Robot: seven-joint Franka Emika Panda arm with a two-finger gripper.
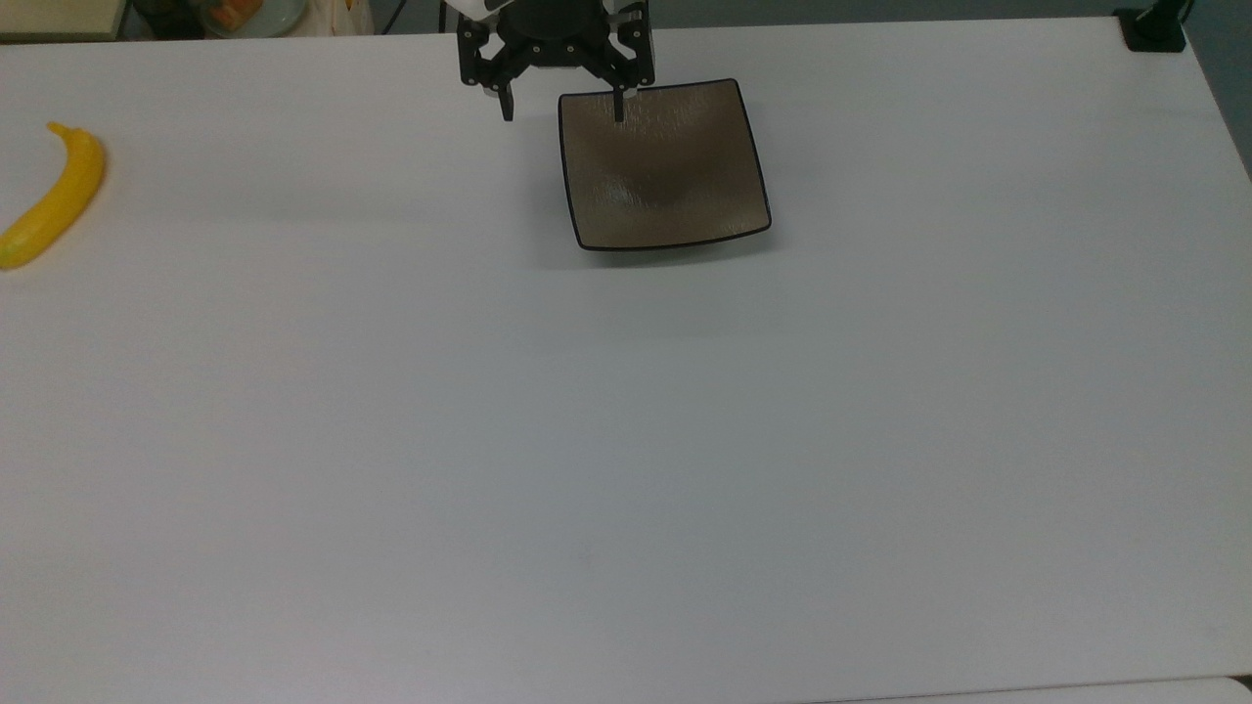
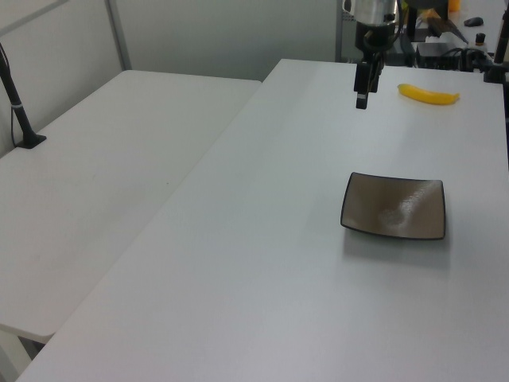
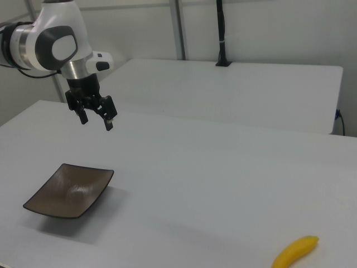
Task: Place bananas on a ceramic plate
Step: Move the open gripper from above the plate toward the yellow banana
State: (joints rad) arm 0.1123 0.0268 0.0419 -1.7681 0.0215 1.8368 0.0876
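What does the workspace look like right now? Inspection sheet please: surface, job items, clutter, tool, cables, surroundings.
Surface: white table, bare apart from the job's things.
Job's things: banana lies on the table at the top view's far left, well apart from the plate; ceramic plate sits flat, nothing on it.
Clutter: nothing seen on the table.
Tool: tool open, holding nothing, hanging above the table beside the plate.
Cables: nothing seen on the table.
Surroundings: second white table alongside, with a black clamped post at its edge.

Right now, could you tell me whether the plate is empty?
Empty: the plate holds nothing; the banana lies apart on the table.
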